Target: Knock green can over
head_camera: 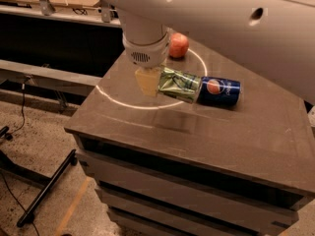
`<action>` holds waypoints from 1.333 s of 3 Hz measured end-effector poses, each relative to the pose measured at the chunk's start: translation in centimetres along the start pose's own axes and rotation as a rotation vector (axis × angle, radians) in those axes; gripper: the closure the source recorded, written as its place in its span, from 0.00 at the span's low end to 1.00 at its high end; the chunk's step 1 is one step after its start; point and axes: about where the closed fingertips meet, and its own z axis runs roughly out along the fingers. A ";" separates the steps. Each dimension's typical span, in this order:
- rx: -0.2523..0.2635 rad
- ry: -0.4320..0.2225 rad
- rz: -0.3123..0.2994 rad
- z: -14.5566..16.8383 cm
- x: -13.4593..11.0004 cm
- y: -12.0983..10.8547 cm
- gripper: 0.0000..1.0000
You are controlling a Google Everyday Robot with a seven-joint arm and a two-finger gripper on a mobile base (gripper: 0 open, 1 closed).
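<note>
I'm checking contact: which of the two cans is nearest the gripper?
The green can, held in the gripper over the tabletop; the blue Pepsi can lies beyond it, farther off.

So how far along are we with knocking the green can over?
Not yet, by the look of it: the green can is held sideways above the table, end-on to the blue Pepsi can, which lies flat. In hand: the gripper holds the green can at its left end. Left: lowering the green can to the table and letting it go. The apple stands apart behind.
</note>
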 end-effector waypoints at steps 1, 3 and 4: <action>-0.067 -0.013 0.017 1.8 0.5 0.9 1.00; -0.187 -0.056 0.034 3.6 -0.1 5.4 0.78; -0.185 -0.055 0.033 3.7 -0.1 5.3 0.53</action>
